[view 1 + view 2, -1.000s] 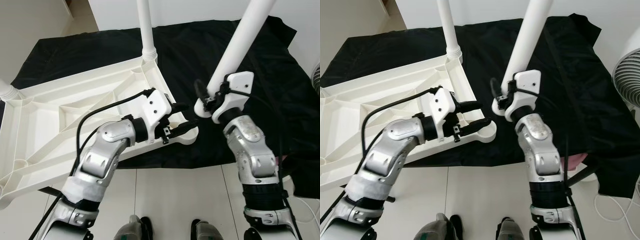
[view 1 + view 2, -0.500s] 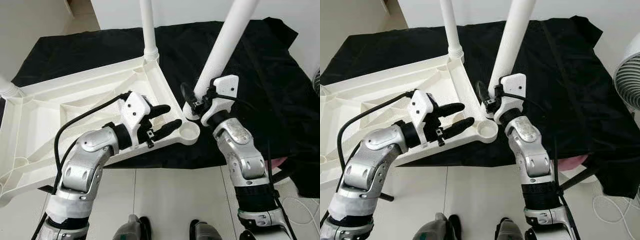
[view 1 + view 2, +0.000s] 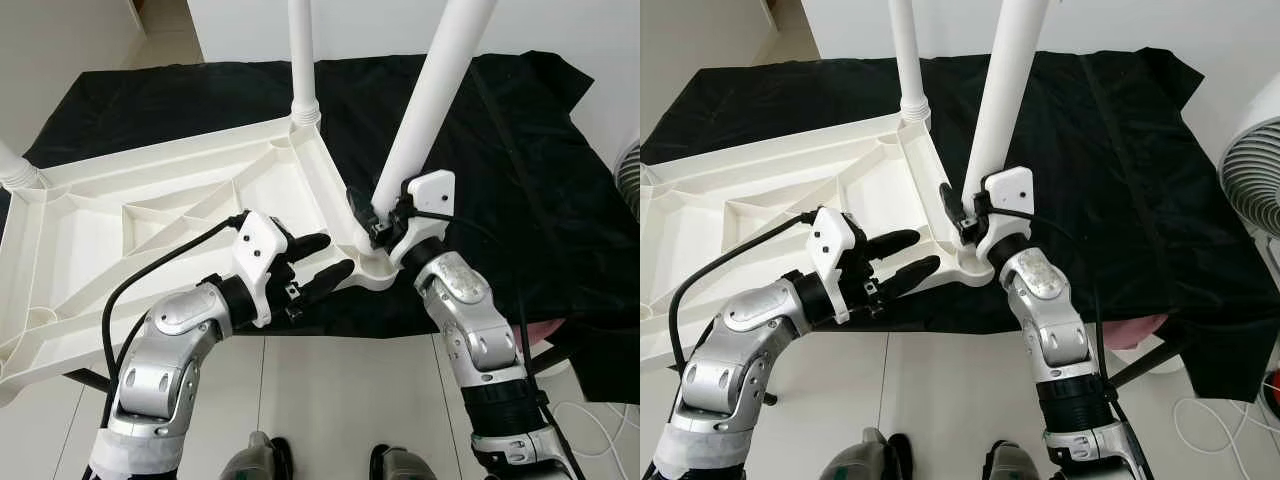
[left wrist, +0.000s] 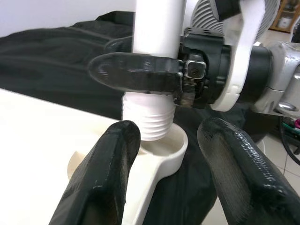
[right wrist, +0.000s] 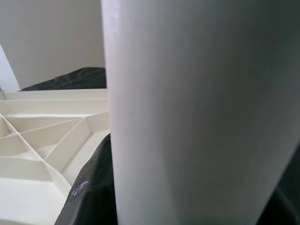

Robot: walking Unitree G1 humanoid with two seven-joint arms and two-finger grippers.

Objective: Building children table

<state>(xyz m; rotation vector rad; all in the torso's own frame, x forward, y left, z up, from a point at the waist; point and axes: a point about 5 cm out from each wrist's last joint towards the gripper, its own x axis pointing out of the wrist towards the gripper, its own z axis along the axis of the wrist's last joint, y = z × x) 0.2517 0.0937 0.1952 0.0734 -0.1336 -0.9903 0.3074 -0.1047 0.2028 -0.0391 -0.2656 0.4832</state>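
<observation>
The right gripper (image 3: 372,222) has its fingers closed around the white table leg (image 3: 425,110) just above the threaded end (image 4: 149,123), which is just above the corner socket (image 4: 174,149) of the upturned tabletop (image 3: 150,225) — not yet in it. The left gripper (image 3: 318,268) hangs spread wide and empty, its fingers (image 4: 103,180) flanking the socket. The leg looks like stiff, light, smooth plastic — best gripped low, near the thread.
</observation>
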